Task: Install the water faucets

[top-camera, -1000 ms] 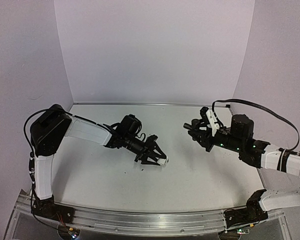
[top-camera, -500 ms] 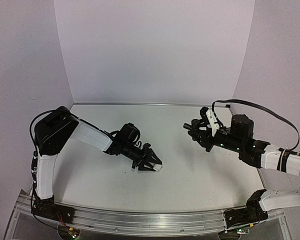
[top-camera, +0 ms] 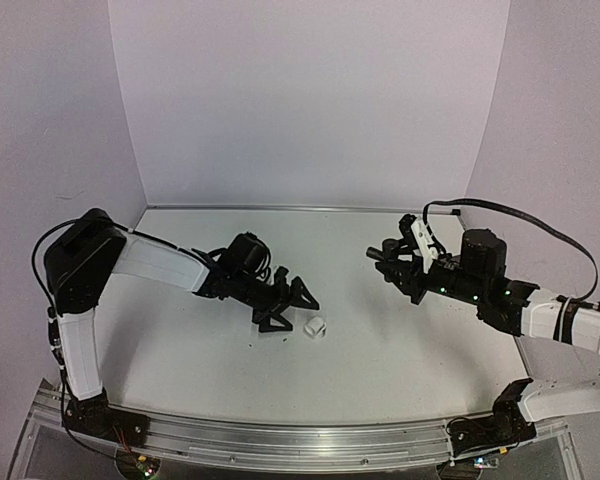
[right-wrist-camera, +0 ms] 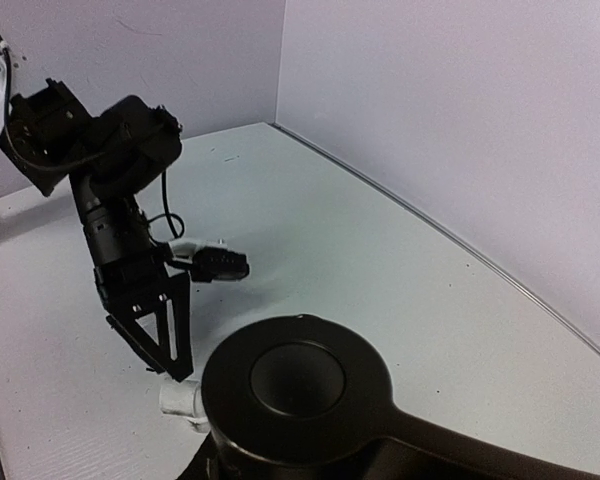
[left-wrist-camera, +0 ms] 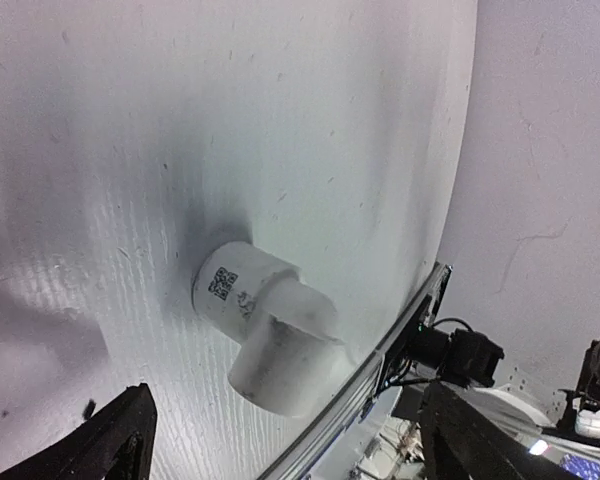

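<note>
Nearest to my bases, the white fitting (top-camera: 316, 326) lies on its side on the counter (top-camera: 400, 350). Nothing holds it. It has a round body with a tiny code sticker (left-wrist-camera: 223, 283) and a blocky end.

Just beside it, at about 10 o'clock from it, hangs my left tool (top-camera: 292, 306). Its 2 fingers (left-wrist-camera: 115, 445) are spread wide and do not touch the fitting. My left wrist camera shows the 2 black tips at the bottom corners. The fitting sits on the counter ahead of the gap between them.

Farther off, at about 2 o'clock from the fitting and well apart from it, is my right tool (top-camera: 385, 258). It is held over the counter and points toward 9 o'clock. A black faucet part (right-wrist-camera: 298, 385), round with a hole in it, fills the bottom of my right wrist view. I cannot tell if my right tool is spread or pinching that part.
</note>
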Action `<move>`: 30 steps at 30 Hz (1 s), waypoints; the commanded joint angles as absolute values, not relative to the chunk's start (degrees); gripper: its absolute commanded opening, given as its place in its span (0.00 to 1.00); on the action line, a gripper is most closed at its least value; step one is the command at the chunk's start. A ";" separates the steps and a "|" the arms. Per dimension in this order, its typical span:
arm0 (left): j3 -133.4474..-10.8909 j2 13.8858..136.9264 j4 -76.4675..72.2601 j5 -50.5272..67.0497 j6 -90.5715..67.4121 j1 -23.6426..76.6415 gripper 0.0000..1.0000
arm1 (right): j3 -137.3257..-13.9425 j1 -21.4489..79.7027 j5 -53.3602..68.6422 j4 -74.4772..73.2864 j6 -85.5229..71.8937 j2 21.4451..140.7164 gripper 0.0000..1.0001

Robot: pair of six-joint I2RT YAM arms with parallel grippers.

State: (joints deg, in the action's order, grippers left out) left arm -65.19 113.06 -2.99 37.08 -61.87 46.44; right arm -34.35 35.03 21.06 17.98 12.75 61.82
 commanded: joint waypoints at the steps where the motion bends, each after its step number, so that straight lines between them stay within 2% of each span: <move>1: -67.17 99.94 8.38 20.91 -40.85 47.55 0.96 | -35.17 34.98 21.70 23.99 12.57 61.60 0.00; 3: -66.95 95.51 12.34 13.50 -30.08 49.92 0.97 | -35.16 34.98 21.79 23.99 12.57 61.54 0.00; 7: -66.62 89.60 19.35 5.79 -1.85 55.94 0.94 | -35.07 35.03 21.89 24.18 12.68 61.68 0.00; 10: -65.67 88.46 19.29 5.22 9.69 57.08 0.98 | -34.85 34.98 21.83 24.54 12.83 61.74 0.00; 14: -76.81 97.54 21.65 3.72 5.30 57.07 0.91 | -34.85 35.01 21.84 24.70 12.74 61.95 0.00; 18: -92.57 110.46 28.87 4.08 -10.52 57.21 0.88 | -34.62 35.00 20.78 24.62 13.03 61.23 0.00; 24: -93.65 113.27 29.88 -2.90 -21.90 59.44 0.92 | -34.36 34.98 20.45 24.63 13.18 60.29 0.00; 30: -93.83 117.13 32.44 -5.08 -30.24 62.14 0.93 | -34.44 34.98 20.52 24.61 13.02 60.18 0.00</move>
